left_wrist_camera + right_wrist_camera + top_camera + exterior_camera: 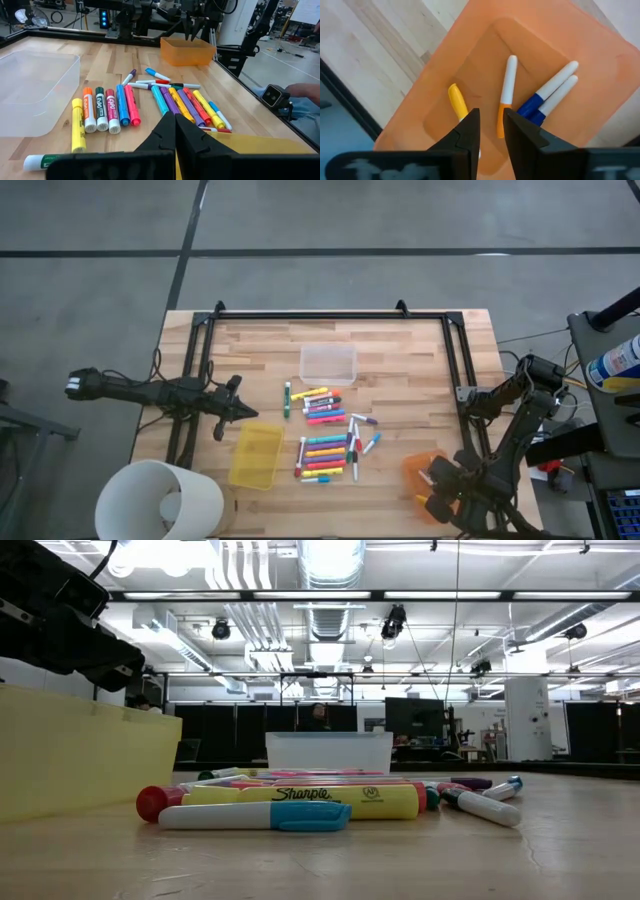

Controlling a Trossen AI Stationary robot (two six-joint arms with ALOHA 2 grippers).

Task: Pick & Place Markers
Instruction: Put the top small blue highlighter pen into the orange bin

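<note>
Many markers lie loose in rows on the wooden table's middle; they also show in the left wrist view and the low view. My left gripper is shut and empty, left of the markers, by the yellow bin. My right gripper hangs over the orange bin, fingers a little apart with nothing between them. In that bin lie a yellow marker, a white one with an orange cap and two white ones with blue caps.
A clear bin stands behind the markers. A black frame runs along the table's far, left and right sides. A white cylinder stands at the near left corner. Bare wood lies between the markers and the orange bin.
</note>
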